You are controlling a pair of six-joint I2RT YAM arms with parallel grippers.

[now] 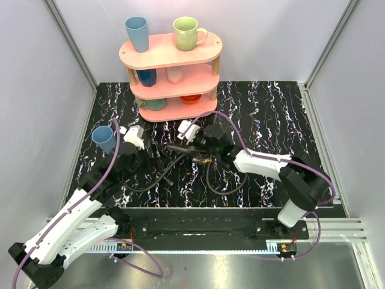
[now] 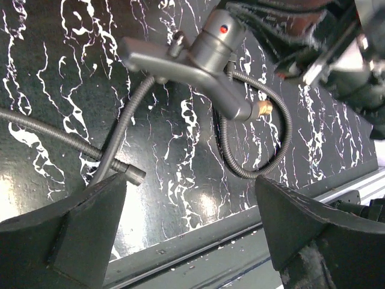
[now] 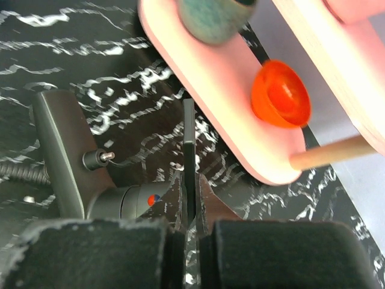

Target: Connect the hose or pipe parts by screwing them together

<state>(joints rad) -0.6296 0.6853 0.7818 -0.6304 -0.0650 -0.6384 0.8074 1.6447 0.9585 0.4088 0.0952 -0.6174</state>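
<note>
The dark-grey nozzle piece with a red-and-blue dot hangs just above the marbled table; its brass connector points right. My right gripper is shut on the piece's thin flat lever, right of the piece's body. The black flexible hose loops from under the piece. One free hose end, with a metal fitting, lies by my left finger. My left gripper is open with nothing between its fingers, low over the table near its front edge. From above, the hose curls between both grippers.
A pink three-tier shelf with cups stands at the back; its bottom tier, with an orange bowl, is close behind my right gripper. A blue cup stands beside my left wrist. A metal rail runs along the table's front edge.
</note>
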